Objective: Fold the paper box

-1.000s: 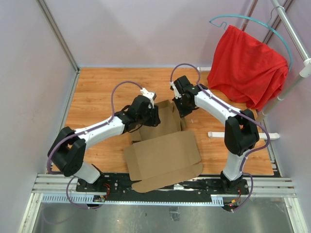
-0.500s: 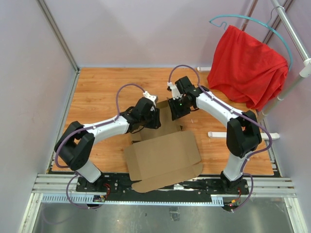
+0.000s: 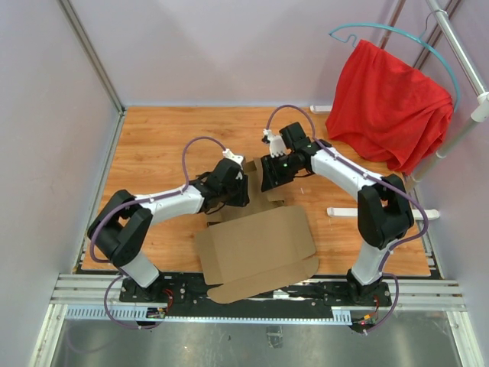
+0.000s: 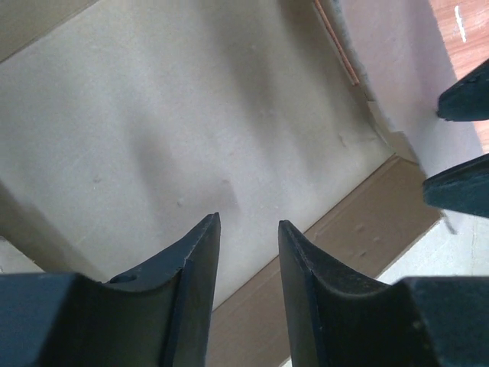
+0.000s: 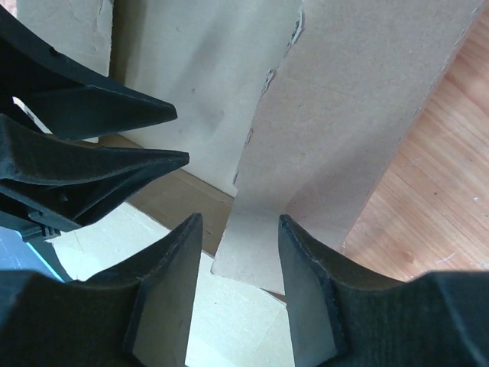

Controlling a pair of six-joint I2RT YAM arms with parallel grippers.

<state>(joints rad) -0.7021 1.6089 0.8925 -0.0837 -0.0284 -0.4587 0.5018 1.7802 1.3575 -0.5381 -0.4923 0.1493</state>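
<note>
The paper box (image 3: 256,245) is a plain brown cardboard sheet; its big panel lies flat at the table's near edge, its far flaps (image 3: 269,205) stand up between the two arms. My left gripper (image 3: 243,182) hangs over the far flaps, jaws a little apart and empty, above a pale panel (image 4: 191,130) and a crease (image 4: 336,229). My right gripper (image 3: 267,174) faces it from the right, open and empty, over a flap edge (image 5: 256,252). The left fingers (image 5: 92,164) show in the right wrist view, the right fingertips (image 4: 462,187) in the left wrist view.
A red cloth (image 3: 390,103) hangs on a teal hanger (image 3: 397,34) from a rack at the back right. A white bar (image 3: 340,212) lies on the wooden table (image 3: 153,145) right of the box. Grey walls close the left and back.
Both grippers have closed in over the raised far flaps: the left moved down, the right moved left. The far flaps are now more folded up and mostly hidden under them.
</note>
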